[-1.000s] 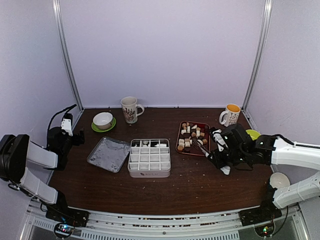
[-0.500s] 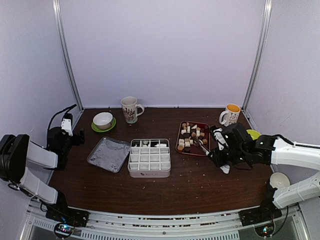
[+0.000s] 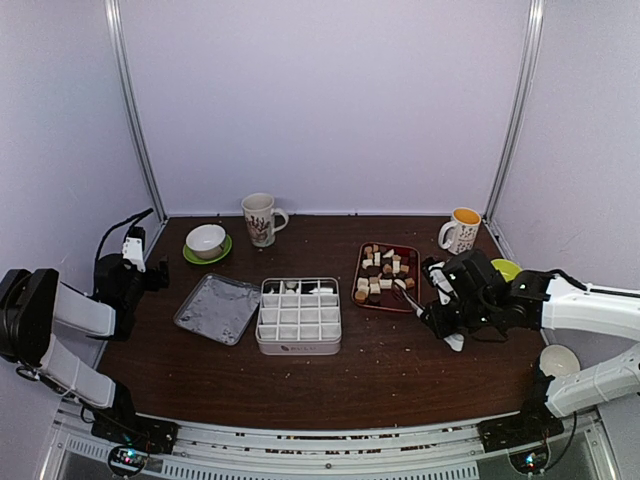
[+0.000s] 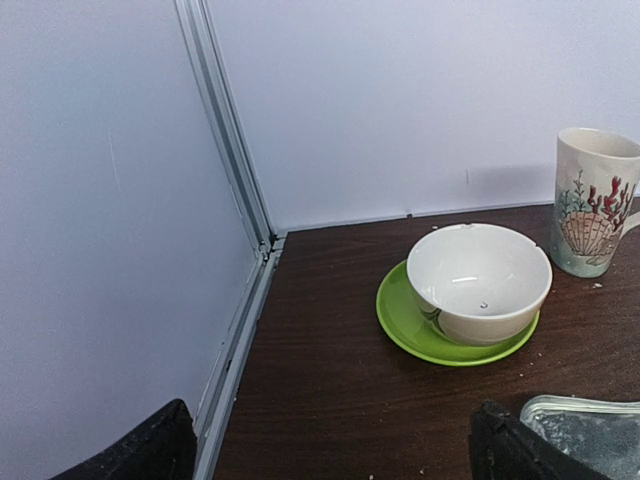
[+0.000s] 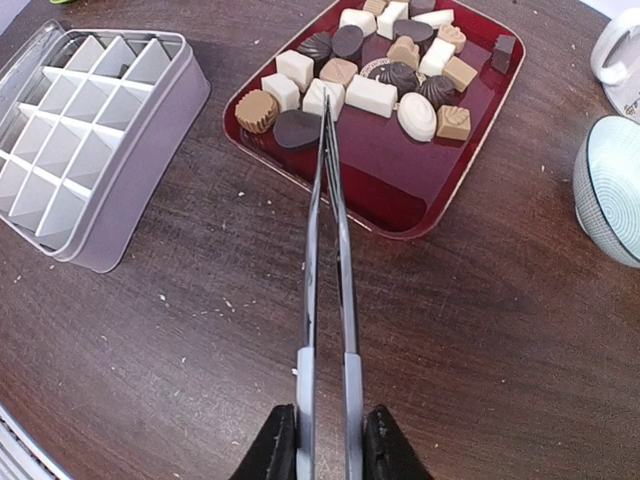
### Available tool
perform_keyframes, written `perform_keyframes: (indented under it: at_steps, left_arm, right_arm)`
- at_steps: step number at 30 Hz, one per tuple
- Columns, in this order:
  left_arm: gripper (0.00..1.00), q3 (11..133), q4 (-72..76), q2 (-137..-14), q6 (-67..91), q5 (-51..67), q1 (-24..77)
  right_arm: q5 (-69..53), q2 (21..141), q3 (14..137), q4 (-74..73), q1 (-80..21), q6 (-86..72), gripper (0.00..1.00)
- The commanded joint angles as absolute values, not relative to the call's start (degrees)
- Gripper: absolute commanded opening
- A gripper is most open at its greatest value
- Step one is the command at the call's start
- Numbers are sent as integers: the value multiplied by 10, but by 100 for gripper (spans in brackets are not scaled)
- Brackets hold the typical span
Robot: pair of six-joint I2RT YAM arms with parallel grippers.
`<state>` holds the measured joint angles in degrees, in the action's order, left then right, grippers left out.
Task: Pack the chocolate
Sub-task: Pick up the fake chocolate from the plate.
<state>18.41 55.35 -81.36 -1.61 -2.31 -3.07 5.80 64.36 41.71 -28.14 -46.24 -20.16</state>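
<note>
The chocolate [image 5: 372, 95] is several dark, tan and white pieces lying in a red tray [image 5: 400, 190], right of centre in the top view [image 3: 385, 304]. My right gripper [image 5: 328, 445] is shut on metal tongs [image 5: 330, 230] with pale handles. The tong tips are squeezed together over the tray's near part, beside a white cube [image 5: 318, 98] and a dark flat piece [image 5: 293, 128], with nothing visible between them. A white divided box [image 3: 299, 316] stands left of the tray; most of its cells look empty. My left gripper [image 4: 335, 440] hangs open at the table's far left.
A white bowl on a green saucer [image 4: 478, 285] and a shell-printed mug [image 4: 590, 205] stand at the back left. The box's metal lid [image 3: 218, 308] lies left of the box. An orange-lined mug [image 3: 461, 230] and a ribbed bowl [image 5: 610, 185] sit to the right of the tray.
The right gripper has squeezed slightly tighter, bringing the tong tips together over the tray. The left arm has not moved.
</note>
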Motion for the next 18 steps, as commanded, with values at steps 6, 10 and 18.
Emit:
perform_keyframes:
  at_steps: [6,10,18]
  left_arm:
    - [98,195,568,-816,-18,-17,-34]
    - [98,195,568,-817,-18,-17,-34]
    - [98,195,567,-817,-18,-17,-35]
  right_arm:
    - [44,696,475,-336,-417,-206,28]
    - [17,723,491,-327,-401,-203,31]
    - [16,782,524,-324,-372,-213,34]
